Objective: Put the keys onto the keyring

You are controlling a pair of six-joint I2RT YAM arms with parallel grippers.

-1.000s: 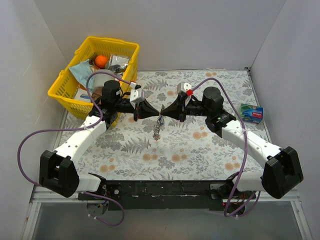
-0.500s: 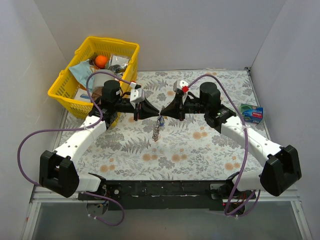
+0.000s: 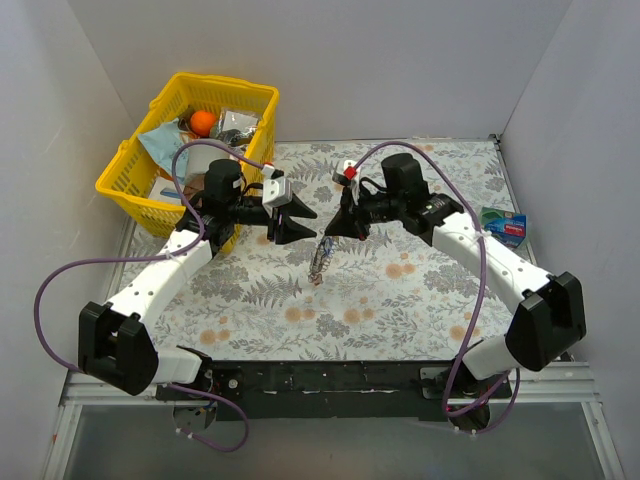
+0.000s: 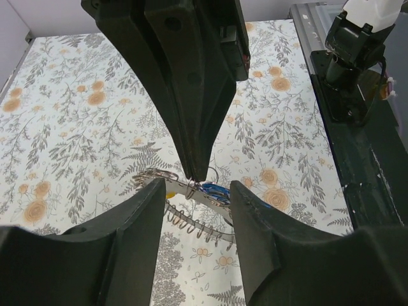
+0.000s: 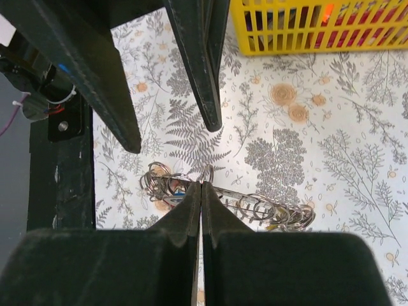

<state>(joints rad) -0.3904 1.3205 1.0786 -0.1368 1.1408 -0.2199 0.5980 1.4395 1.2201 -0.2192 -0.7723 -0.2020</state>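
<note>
The keyring (image 3: 319,258), a blue-headed key (image 4: 213,189) among its loops, is dangling in the air over the middle of the table (image 3: 420,300). Our right jaws are pressing fully together on its top end. Our left jaws are gaping wide just left of it, gripping nothing.

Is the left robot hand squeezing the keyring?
No, the left gripper has its fingers wide apart; it is the right gripper whose closed fingers pinch the keyring.
</note>
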